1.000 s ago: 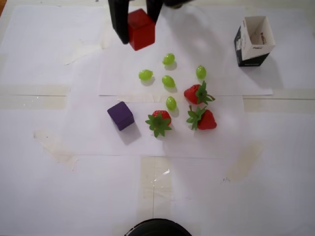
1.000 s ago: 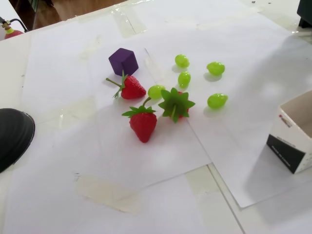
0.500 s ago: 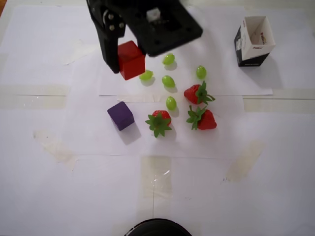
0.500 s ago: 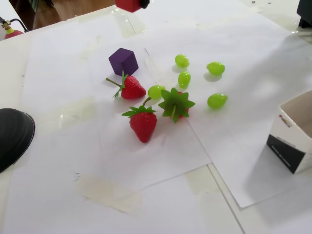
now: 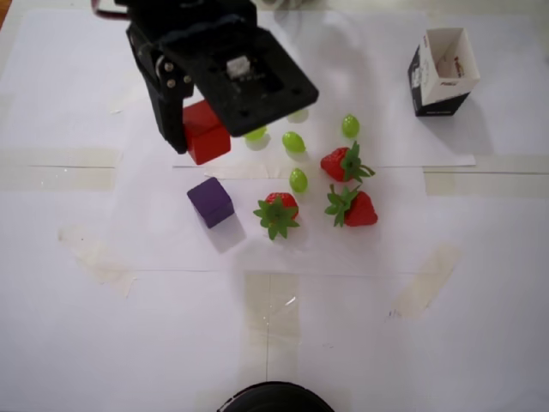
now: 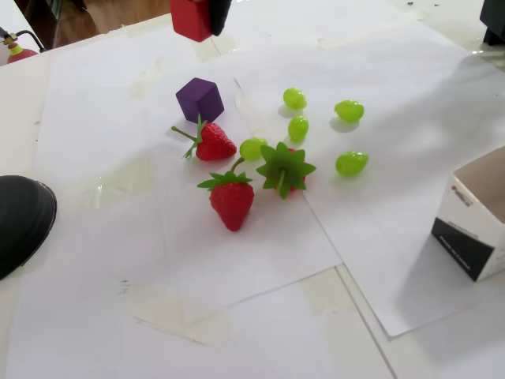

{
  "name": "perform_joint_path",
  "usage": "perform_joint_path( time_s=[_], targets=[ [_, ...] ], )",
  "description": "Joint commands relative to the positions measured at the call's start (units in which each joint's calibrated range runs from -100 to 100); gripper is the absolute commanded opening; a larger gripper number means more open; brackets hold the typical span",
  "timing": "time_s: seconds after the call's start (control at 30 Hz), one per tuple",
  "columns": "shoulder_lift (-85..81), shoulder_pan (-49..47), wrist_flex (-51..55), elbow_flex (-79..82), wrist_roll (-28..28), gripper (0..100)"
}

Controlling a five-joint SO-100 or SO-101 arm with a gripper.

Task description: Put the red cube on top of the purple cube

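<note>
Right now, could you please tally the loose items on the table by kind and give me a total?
Cubes: 2, the red cube held by the gripper and the purple cube
Strawberries: 3
Green grapes: 5
Carton box: 1
Total: 11

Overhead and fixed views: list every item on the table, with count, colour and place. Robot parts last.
red cube: one, bright red, held off the table in the gripper.
purple cube: one, dark purple, on the paper, nothing on it.
strawberries: three, red with green tops, beside the purple cube.
grapes: five, light green, scattered around the strawberries.
carton box: one, black and white, open, apart from the rest.
gripper: one, black, closed on the red cube.
</note>
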Motion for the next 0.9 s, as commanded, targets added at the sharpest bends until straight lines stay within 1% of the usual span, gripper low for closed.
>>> perform_joint_path(
  time_s=[0.0,0.53,0.87],
  targets=[
    [1.3,0.0,0.9,-7.6,0.5,4],
    [12.1,-1.5,0.6,-15.2,1.0,4],
    [13.7,-1.3,-3.3,-15.3,1.3,5]
  ],
)
